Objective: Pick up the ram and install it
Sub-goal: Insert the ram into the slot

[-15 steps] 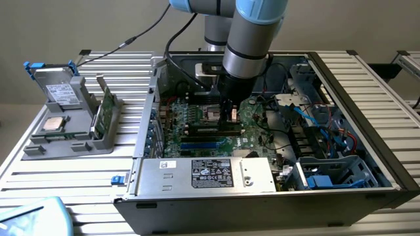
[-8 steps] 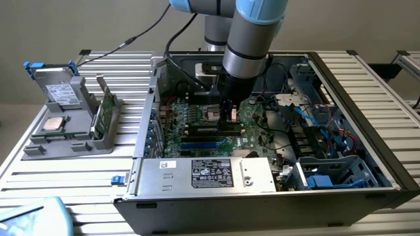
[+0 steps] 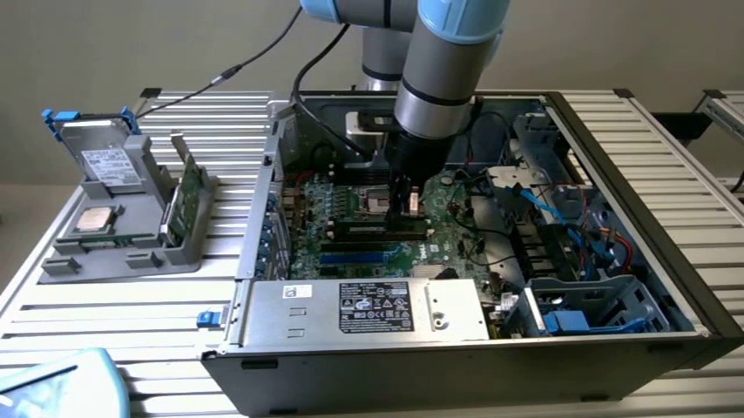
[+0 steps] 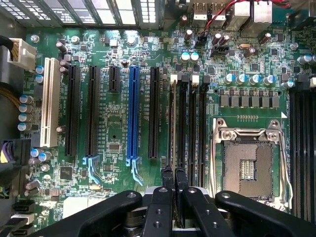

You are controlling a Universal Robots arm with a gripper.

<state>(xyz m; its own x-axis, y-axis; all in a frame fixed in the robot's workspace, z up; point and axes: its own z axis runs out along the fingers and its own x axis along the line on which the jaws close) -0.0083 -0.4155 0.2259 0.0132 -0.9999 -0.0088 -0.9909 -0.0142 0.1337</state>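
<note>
My gripper (image 3: 407, 209) reaches down into the open computer case (image 3: 651, 235), over the black memory slots (image 4: 190, 123) beside the empty processor socket (image 4: 247, 165). Its two black fingers (image 4: 168, 177) stand close together, shut on the ram (image 4: 172, 123). In the wrist view the ram shows edge-on as a thin pale strip running along the outermost memory slot, on the side away from the socket. I cannot tell whether it is seated in the slot or just above it. Another green stick (image 3: 186, 198) stands upright in the grey holder (image 3: 117, 252) at the exterior view's left.
The holder also carries a silver drive (image 3: 104, 161) and a square processor chip (image 3: 93, 219). In the case, a silver power supply (image 3: 361, 309) lies at the front and blue cables (image 3: 558, 209) at the right. Long expansion slots, one blue (image 4: 132, 113), lie beside the memory slots.
</note>
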